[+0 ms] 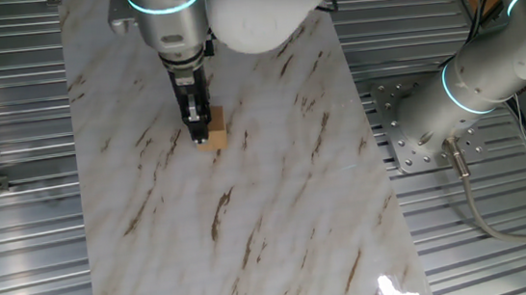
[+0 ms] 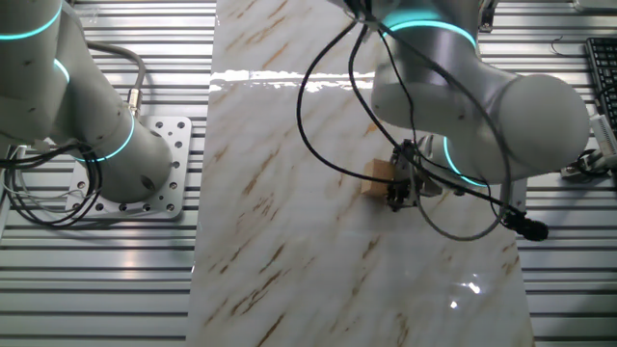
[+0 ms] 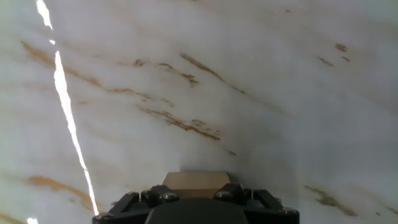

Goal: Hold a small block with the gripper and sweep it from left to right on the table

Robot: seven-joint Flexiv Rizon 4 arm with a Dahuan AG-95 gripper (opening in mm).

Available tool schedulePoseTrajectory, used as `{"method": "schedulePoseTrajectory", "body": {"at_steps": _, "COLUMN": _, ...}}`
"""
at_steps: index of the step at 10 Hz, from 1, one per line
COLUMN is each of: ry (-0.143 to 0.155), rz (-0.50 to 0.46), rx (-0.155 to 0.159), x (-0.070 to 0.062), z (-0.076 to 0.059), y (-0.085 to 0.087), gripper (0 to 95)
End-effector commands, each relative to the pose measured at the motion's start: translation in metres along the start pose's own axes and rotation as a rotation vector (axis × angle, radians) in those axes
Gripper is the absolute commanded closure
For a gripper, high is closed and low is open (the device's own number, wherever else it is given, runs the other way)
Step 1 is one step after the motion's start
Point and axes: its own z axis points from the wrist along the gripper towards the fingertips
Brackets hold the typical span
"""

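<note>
The small tan wooden block (image 1: 214, 135) sits on the white marble-patterned table (image 1: 278, 204), near its upper middle in one fixed view. My black gripper (image 1: 198, 134) points straight down with its fingers closed on the block, which rests on or just at the table surface. In the other fixed view the block (image 2: 379, 174) shows beside the gripper (image 2: 397, 196) at the table's right half. In the hand view the block (image 3: 194, 181) shows between the fingers at the bottom edge, with the table (image 3: 217, 81) beyond.
The base of my grey arm (image 1: 488, 68) with a cyan ring stands on a bolted plate (image 1: 414, 128) to one side of the table, over corrugated metal flooring (image 1: 20, 239). Black cables (image 2: 337, 116) loop from my wrist above the table.
</note>
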Motion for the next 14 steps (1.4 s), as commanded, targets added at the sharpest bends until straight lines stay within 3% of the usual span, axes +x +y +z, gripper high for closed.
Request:
{"method": "schedulePoseTrajectory", "body": {"at_steps": 1, "ry": -0.149, "rz": 0.061, "rx": 0.142, "x": -0.0011, "z": 0.0322, "y": -0.0010, "gripper": 95.0}}
{"method": "schedulePoseTrajectory", "body": {"at_steps": 2, "ry": -0.150, "rz": 0.062, "rx": 0.161, "x": -0.0011, "z": 0.0322, "y": -0.0010, "gripper": 95.0}}
{"method": "schedulePoseTrajectory", "body": {"at_steps": 3, "ry": -0.083, "rz": 0.051, "rx": 0.141, "x": -0.0011, "z": 0.0321, "y": -0.0010, "gripper": 95.0}}
{"method": "schedulePoseTrajectory", "body": {"at_steps": 4, "ry": -0.100, "rz": 0.051, "rx": 0.155, "x": -0.0011, "z": 0.0316, "y": -0.0009, "gripper": 95.0}}
{"method": "schedulePoseTrajectory", "body": {"at_steps": 5, "ry": -0.155, "rz": 0.065, "rx": 0.109, "x": -0.0012, "z": 0.0317, "y": -0.0010, "gripper": 95.0}}
{"method": "schedulePoseTrajectory", "body": {"at_steps": 6, "ry": -0.162, "rz": 0.063, "rx": 0.102, "x": -0.0012, "z": 0.0319, "y": -0.0010, "gripper": 95.0}}
{"method": "schedulePoseTrajectory", "body": {"at_steps": 7, "ry": -0.201, "rz": 0.061, "rx": 0.071, "x": -0.0012, "z": 0.0323, "y": -0.0010, "gripper": 95.0}}
{"method": "schedulePoseTrajectory", "body": {"at_steps": 8, "ry": -0.159, "rz": 0.059, "rx": 0.020, "x": -0.0012, "z": 0.0322, "y": -0.0010, "gripper": 95.0}}
{"method": "schedulePoseTrajectory", "body": {"at_steps": 9, "ry": -0.146, "rz": 0.058, "rx": 0.028, "x": -0.0012, "z": 0.0322, "y": -0.0010, "gripper": 95.0}}
{"method": "schedulePoseTrajectory", "body": {"at_steps": 10, "ry": -0.160, "rz": 0.066, "rx": 0.004, "x": -0.0012, "z": 0.0323, "y": -0.0010, "gripper": 95.0}}
{"method": "schedulePoseTrajectory", "body": {"at_steps": 11, "ry": -0.188, "rz": 0.067, "rx": 0.001, "x": -0.0012, "z": 0.0323, "y": -0.0010, "gripper": 76.0}}
{"method": "schedulePoseTrajectory", "body": {"at_steps": 12, "ry": -0.194, "rz": 0.062, "rx": 0.038, "x": -0.0012, "z": 0.0323, "y": -0.0010, "gripper": 76.0}}
{"method": "schedulePoseTrajectory", "body": {"at_steps": 13, "ry": -0.194, "rz": 0.062, "rx": 0.042, "x": -0.0012, "z": 0.0324, "y": -0.0010, "gripper": 76.0}}
{"method": "schedulePoseTrajectory", "body": {"at_steps": 14, "ry": -0.208, "rz": 0.050, "rx": 0.111, "x": -0.0014, "z": 0.0341, "y": -0.0012, "gripper": 76.0}}
